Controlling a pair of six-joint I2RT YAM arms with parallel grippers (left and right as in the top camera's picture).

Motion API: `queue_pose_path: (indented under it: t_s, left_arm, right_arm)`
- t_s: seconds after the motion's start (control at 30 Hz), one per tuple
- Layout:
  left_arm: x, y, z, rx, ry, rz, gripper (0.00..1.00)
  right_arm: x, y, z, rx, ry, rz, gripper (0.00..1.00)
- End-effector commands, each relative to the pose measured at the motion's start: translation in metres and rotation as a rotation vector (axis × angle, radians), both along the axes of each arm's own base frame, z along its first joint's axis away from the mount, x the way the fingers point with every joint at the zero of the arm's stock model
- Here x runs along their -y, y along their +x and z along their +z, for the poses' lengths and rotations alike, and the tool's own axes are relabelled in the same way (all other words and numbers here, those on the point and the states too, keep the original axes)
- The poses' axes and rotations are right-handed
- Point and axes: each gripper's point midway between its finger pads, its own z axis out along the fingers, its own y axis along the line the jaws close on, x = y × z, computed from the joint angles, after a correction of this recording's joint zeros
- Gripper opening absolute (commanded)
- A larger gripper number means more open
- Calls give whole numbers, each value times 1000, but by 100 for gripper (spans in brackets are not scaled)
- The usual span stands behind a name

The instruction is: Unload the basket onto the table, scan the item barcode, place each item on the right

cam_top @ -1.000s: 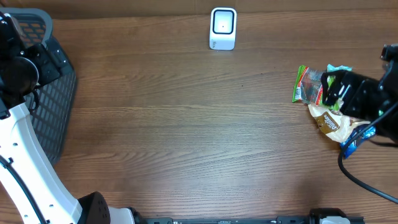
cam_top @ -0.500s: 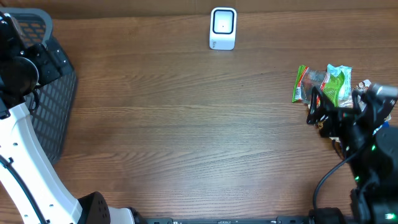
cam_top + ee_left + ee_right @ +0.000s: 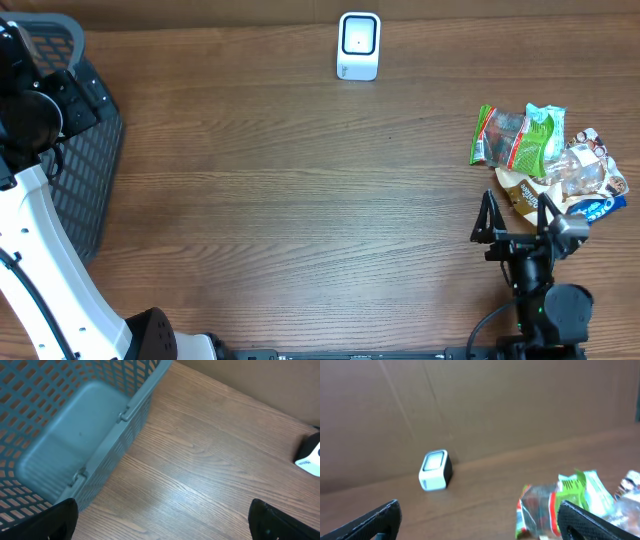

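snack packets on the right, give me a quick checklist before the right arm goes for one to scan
1. Right claw open and empty: ok, jaws wide apart, nothing between them.
2. Left claw out of the way: ok, open and empty over by the basket.
3. Snack packets near the right claw: ok, the pile lies just beyond its fingertips.
4. One packet lying free to pick: not ok, they overlap in a heap.
5. Barcode facing up: cannot tell, the print is too small.
6. Scanner in place: ok, it stands at the far edge of the table.
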Motion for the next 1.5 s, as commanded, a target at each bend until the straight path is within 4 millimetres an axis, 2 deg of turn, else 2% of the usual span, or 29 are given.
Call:
queue_pose_path:
  t_s: [0.0,0.2,0.3,0.4,1.47]
  left_arm:
    - [1,0,5,17,0,-1,100]
    - [1,0,5,17,0,-1,100]
    - [1,0,5,17,0,-1,100]
    - [1,0,5,17,0,0,100]
    - [1,0,5,16,0,0,100]
  right_arm:
    - [-1,1,-14,8,1,-2,100]
    - [-3,0,-18,-5,-3,4,100]
    - [-7,-1,-31,-60,-7,30,100]
    - [-15,-1,-32,-62,-7,74,100]
    - [-15,-1,-32,-62,-7,75,100]
